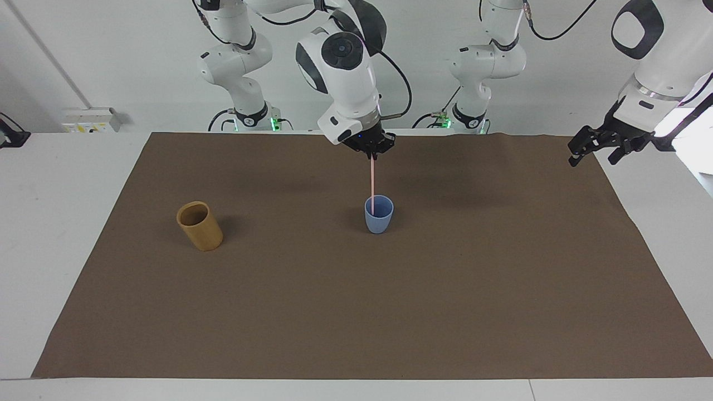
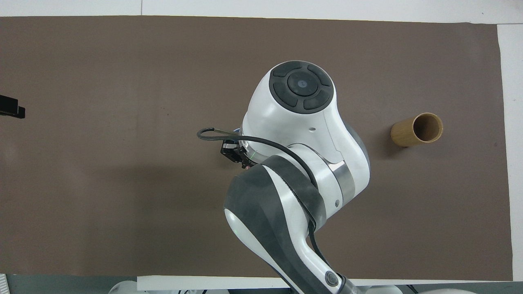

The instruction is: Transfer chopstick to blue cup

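Observation:
The pale pink chopstick [image 1: 371, 184] hangs upright from my right gripper [image 1: 372, 155], which is shut on its top end. Its lower end is inside the light-blue cup [image 1: 379, 220], by the rim on the right arm's side. The cup stands upright near the middle of the brown mat [image 1: 356, 312]. In the overhead view my right gripper [image 2: 239, 153] shows under the arm's wrist, and the arm hides the cup. My left gripper [image 1: 590, 149] waits open and empty in the air over the mat's edge at the left arm's end; only its tip [image 2: 9, 111] shows in the overhead view.
A tan bamboo-coloured cup [image 1: 199, 225] stands on the mat toward the right arm's end, about as far from the robots as the blue cup; it also shows in the overhead view [image 2: 417, 130]. White table [image 1: 55, 223] borders the mat.

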You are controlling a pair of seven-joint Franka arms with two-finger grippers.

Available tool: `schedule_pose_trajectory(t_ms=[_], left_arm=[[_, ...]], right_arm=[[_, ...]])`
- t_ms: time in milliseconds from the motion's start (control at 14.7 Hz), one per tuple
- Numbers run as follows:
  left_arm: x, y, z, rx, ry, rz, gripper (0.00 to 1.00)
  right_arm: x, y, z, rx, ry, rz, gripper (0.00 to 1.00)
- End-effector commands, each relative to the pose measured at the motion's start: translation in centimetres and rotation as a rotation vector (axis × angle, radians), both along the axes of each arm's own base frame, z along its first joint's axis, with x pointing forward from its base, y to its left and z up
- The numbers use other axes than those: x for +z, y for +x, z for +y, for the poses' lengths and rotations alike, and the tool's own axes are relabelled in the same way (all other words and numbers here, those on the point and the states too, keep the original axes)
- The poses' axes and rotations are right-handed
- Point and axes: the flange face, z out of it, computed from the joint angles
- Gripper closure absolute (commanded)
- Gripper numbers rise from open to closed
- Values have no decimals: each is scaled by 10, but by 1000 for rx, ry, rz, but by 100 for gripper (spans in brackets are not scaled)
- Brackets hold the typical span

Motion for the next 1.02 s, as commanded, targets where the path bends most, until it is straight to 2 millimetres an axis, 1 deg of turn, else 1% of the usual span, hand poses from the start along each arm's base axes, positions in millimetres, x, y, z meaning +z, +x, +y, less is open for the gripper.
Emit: schedule_pose_trajectory(t_ms=[0, 68, 204, 272, 340, 408, 476, 544, 612, 680, 748, 816, 883, 951], left_arm=[[3, 4, 6, -14, 17, -12, 0], [3, 4, 7, -13, 17, -12, 0], [4, 6, 7, -13, 17, -23, 0], [4, 7, 7, -13, 17, -32, 0], [5, 6, 8, -11, 17, -32, 0], [5, 6, 9, -10, 17, -32, 0], [5, 6, 9, -10, 17, -32, 0], [4, 6, 9, -11, 17, -31, 0], [4, 6, 9, -11, 17, -26, 0], [4, 4, 10, -10, 17, -18, 0], [4, 4, 10, -10, 17, -17, 0], [4, 4, 9, -11, 17, -17, 0], [4, 4, 9, -11, 17, -17, 0], [4, 4, 9, -11, 17, -15, 0]], right_arm=[[8, 5, -13, 31, 33, -36, 0], [17, 16, -20, 16, 37, -56, 0], [36, 35, -46, -16, 14, -123, 0], [52, 48, -65, -33, -5, -170, 0], [63, 59, -86, -42, -14, -197, 0], [76, 68, -114, -39, -17, -223, 0], [86, 76, -149, -26, -20, -243, 0], [92, 84, -191, 5, -32, -245, 0], [97, 88, -232, 54, -51, -243, 0], [102, 88, -268, 104, -81, -244, 0], [108, 87, -309, 156, -138, -244, 0], [120, 83, -343, 198, -198, -253, 0], [129, 78, -368, 227, -234, -237, 0], [138, 74, -388, 252, -237, -220, 0]])
